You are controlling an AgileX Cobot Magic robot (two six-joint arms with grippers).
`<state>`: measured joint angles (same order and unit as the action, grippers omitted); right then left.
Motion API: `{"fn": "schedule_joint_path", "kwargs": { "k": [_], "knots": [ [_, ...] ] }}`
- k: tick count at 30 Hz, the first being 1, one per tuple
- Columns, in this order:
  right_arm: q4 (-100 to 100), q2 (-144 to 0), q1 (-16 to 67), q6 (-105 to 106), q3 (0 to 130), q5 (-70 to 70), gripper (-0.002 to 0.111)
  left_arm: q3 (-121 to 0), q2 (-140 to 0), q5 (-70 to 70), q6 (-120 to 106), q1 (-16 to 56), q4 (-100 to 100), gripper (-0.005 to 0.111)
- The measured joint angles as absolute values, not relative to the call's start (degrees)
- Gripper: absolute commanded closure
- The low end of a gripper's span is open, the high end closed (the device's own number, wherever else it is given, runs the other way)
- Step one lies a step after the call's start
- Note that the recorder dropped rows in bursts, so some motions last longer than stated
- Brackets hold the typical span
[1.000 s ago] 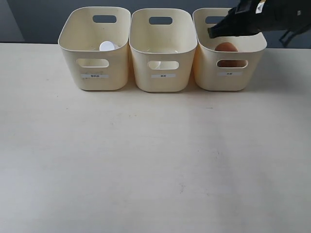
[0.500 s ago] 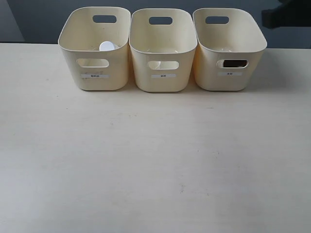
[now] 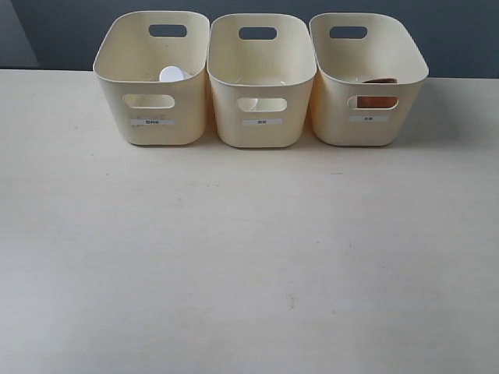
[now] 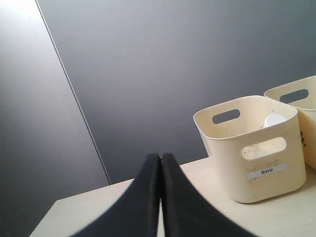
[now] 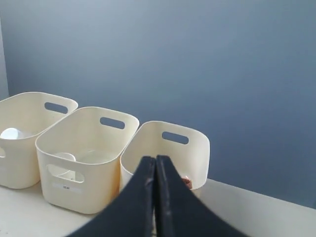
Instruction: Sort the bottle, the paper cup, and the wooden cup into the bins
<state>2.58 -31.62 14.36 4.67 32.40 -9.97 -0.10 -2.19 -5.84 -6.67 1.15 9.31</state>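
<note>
- Wooden cup (image 3: 378, 100) lies inside the right-hand bin (image 3: 369, 125), brown showing through the handle cut-out.
- Bottle (image 3: 171, 75), white cap visible, in the left bin (image 3: 152, 128); paper cup (image 3: 248, 103) in the middle bin (image 3: 261, 132).
- Left pincer (image 4: 160, 197) closed, empty; right pincer (image 5: 154, 197) closed, empty, both off the counter (image 3: 249, 257).
- Sort looks done.
- Risk: any further arm sweep near the rims could nudge a bin or tip it.
</note>
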Motion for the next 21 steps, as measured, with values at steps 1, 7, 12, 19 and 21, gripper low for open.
{"fn": "schedule_joint_path", "kwargs": {
  "k": [1, 7, 12, 19, 21],
  "knots": [
    [2.4, -30.3, 14.4, 4.7, 32.1, -11.3, 0.109, -0.1, -2.2, -5.8, -6.7, 1.2, 9.3, 0.107],
    [0.0, -22.2, 14.4, 4.5, 30.3, -19.2, 0.109, -0.1, -2.2, -5.8, -6.7, 1.2, 9.3, 0.107],
    [-1.7, -15.6, 14.4, 4.2, 30.1, -26.2, 0.109, -0.1, -2.2, -5.8, -6.7, 1.2, 9.3, 0.107],
    [-1.9, -5.3, 13.3, 3.0, 28.9, -30.2, 0.109, -0.1, -2.2, -5.8, -6.7, 1.2, 9.3, 0.107],
    [-1.9, -2.1, 11.8, 2.8, 28.1, -30.3, 0.109, -0.1, -2.2, -5.8, -6.7, 1.2, 9.3, 0.107]
  ]
}}
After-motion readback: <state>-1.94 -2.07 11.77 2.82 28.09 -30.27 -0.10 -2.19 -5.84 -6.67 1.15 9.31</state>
